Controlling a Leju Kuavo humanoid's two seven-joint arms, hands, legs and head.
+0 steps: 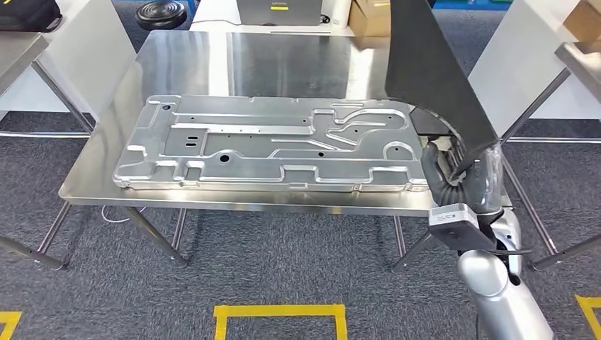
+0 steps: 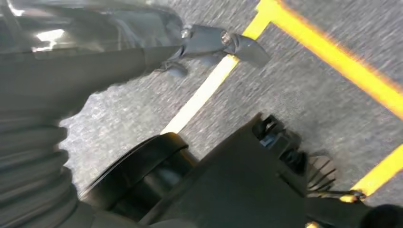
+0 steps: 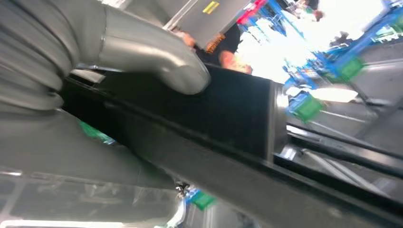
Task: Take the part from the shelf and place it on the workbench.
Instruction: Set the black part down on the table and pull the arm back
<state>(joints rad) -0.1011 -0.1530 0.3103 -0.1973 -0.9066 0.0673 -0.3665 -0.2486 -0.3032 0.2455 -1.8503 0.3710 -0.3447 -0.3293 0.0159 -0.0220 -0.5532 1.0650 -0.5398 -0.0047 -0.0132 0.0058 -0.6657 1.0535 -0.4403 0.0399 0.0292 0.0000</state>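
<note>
One dark flat part (image 1: 432,64), matte black and wedge-shaped, held upright in the right hand (image 1: 453,173) at the right end of the workbench (image 1: 283,64), rising from the hand up past the top of the head view and overhanging the bench's right edge. Right hand closed round the part's lower edge, thick grey thumb (image 3: 152,61) pressed on its black face in the right wrist view. Left hand (image 2: 71,61) hanging over grey carpet (image 2: 309,90) crossed by yellow tape lines (image 2: 209,85); open. Large stamped metal panel (image 1: 269,145) lying flat across the bench, silver, ribbed and pierced with holes, taking up the front half of the top and reaching nearly to the hand. Bench of brushed shiny steel on thin legs. More steel tables (image 1: 21,49) at either side, cardboard boxes (image 1: 368,18) behind.
</note>
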